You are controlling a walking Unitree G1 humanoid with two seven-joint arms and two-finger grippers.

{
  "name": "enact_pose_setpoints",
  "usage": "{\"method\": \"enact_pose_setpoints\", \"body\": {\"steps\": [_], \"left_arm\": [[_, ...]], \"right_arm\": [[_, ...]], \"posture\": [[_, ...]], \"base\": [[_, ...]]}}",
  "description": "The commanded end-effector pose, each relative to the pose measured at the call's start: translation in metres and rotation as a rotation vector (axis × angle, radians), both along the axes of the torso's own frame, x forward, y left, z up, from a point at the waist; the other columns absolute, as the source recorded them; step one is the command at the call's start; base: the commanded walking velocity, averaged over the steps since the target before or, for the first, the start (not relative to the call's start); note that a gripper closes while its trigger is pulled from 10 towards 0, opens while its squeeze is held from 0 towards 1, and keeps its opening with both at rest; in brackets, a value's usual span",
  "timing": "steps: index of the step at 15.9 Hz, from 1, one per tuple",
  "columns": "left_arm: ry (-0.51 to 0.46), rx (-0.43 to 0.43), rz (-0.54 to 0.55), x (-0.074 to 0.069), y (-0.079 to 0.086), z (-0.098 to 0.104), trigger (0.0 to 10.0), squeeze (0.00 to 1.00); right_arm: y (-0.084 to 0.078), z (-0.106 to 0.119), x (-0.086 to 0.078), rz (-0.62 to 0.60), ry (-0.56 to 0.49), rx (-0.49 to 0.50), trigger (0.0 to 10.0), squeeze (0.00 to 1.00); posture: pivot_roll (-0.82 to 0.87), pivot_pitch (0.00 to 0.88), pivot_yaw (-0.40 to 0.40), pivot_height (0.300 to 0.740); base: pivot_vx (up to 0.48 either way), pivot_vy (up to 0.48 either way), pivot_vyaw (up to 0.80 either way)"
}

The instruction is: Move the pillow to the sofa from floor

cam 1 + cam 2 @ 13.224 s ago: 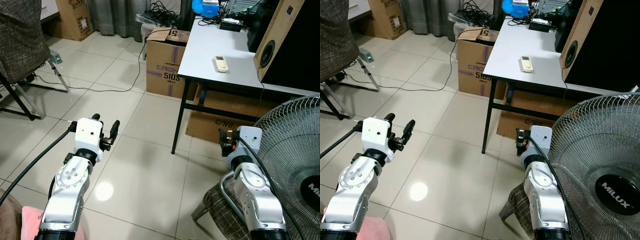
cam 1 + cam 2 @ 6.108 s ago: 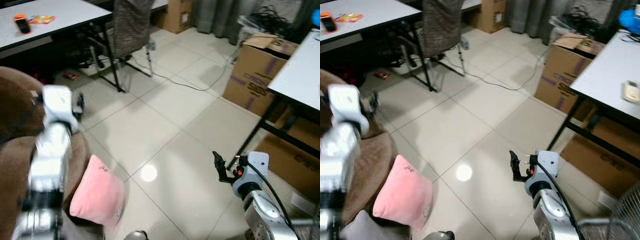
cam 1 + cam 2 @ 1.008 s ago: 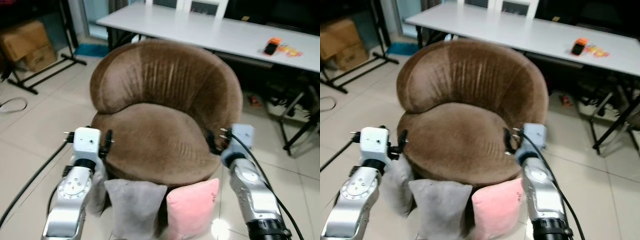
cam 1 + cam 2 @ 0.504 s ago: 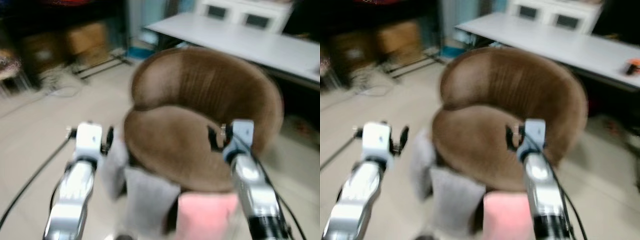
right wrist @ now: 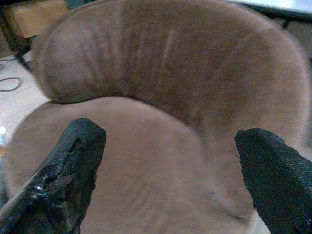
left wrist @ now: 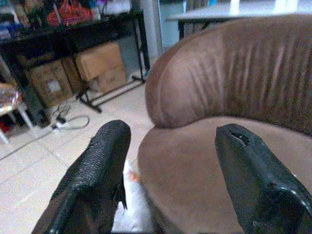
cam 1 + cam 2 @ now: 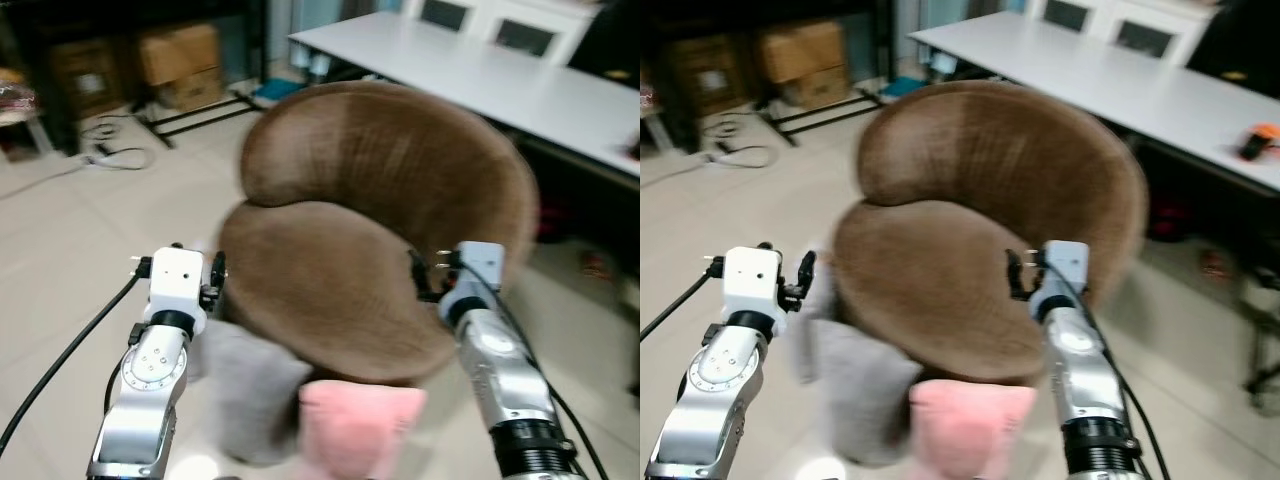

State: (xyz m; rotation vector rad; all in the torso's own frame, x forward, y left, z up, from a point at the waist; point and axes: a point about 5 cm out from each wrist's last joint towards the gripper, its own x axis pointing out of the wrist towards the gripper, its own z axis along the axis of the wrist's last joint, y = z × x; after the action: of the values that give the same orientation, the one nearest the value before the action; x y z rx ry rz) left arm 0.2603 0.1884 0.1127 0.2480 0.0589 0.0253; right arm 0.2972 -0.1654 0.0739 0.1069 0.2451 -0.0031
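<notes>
both pincers are spread and empty: left gripper (image 7: pixel 212 280) and right gripper (image 7: pixel 422 275) hover at the brown sofa (image 7: pixel 380 230) seat's edges. the pink pillow (image 7: pixel 355 425) leans upright on the floor below, near side, closer to the right arm.

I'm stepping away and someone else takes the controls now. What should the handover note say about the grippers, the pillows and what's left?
Left gripper: open, empty, raised at the sofa's left front edge.
Right gripper: open, empty, raised over the seat's right side.
Pink pillow and grey pillow are on the floor, against the sofa's front, between the arms.
Done: robot faces the sofa.
Left: nothing picked up yet; reach down, grasp a pillow, lift it onto the seat, release.
</notes>
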Motion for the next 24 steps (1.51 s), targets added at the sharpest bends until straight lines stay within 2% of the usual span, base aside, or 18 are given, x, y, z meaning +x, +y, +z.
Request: {"method": "enact_pose_setpoints", "body": {"steps": [1, 3, 6, 10, 13, 18, 20, 24], "left_arm": [[-0.001, 0.021, 0.017, -0.002, 0.005, -0.001, 10.0, 0.0], [-0.017, 0.018, 0.007, -0.004, 0.004, -0.001, 10.0, 0.0], [-0.029, 0.061, -0.001, -0.007, 0.006, -0.004, 10.0, 0.0], [-0.075, 0.056, -0.009, -0.012, 0.005, -0.002, 10.0, 0.0], [-0.073, 0.057, -0.014, -0.013, 0.004, -0.003, 10.0, 0.0], [-0.066, 0.048, -0.041, -0.014, 0.004, -0.002, 10.0, 0.0], [-0.095, 0.072, -0.036, -0.013, 0.006, 0.001, 10.0, 0.0], [-0.093, 0.059, -0.023, -0.014, 0.007, 0.0, 10.0, 0.0]], "right_arm": [[0.008, 0.0, 0.001, 0.025, 0.0, 0.032, 10.0, 0.0], [0.007, -0.001, 0.0, 0.027, -0.002, 0.025, 10.0, 0.0], [0.006, -0.004, -0.001, 0.035, 0.005, 0.018, 10.0, 0.0], [0.003, -0.007, -0.008, 0.062, 0.012, 0.007, 10.0, 0.0], [0.004, -0.008, -0.01, 0.08, 0.015, 0.008, 10.0, 0.0], [0.011, -0.008, -0.012, 0.114, 0.015, 0.008, 10.0, 0.0], [0.013, -0.008, -0.013, 0.129, 0.019, 0.008, 10.0, 0.0], [0.016, -0.006, -0.013, 0.141, 0.019, 0.008, 10.0, 0.0]], "posture": [[0.07, 0.0, -0.075, 0.74], [0.07, 0.0, -0.075, 0.74], [0.07, 0.0, -0.078, 0.735], [0.08, 0.0, -0.089, 0.695], [0.09, 0.0, -0.095, 0.67], [0.09, 0.0, -0.076, 0.625], [0.09, 0.0, -0.067, 0.605], [0.08, 0.0, -0.072, 0.6]], "base": [[0.0, -0.409, 0.0], [0.0, -0.204, 0.0], [0.0, 0.0, 0.0], [0.0, 0.0, 0.0], [0.0, 0.0, 0.0], [0.0, 0.0, 0.0], [0.0, 0.0, 0.0], [0.0, 0.0, 0.0]]}}
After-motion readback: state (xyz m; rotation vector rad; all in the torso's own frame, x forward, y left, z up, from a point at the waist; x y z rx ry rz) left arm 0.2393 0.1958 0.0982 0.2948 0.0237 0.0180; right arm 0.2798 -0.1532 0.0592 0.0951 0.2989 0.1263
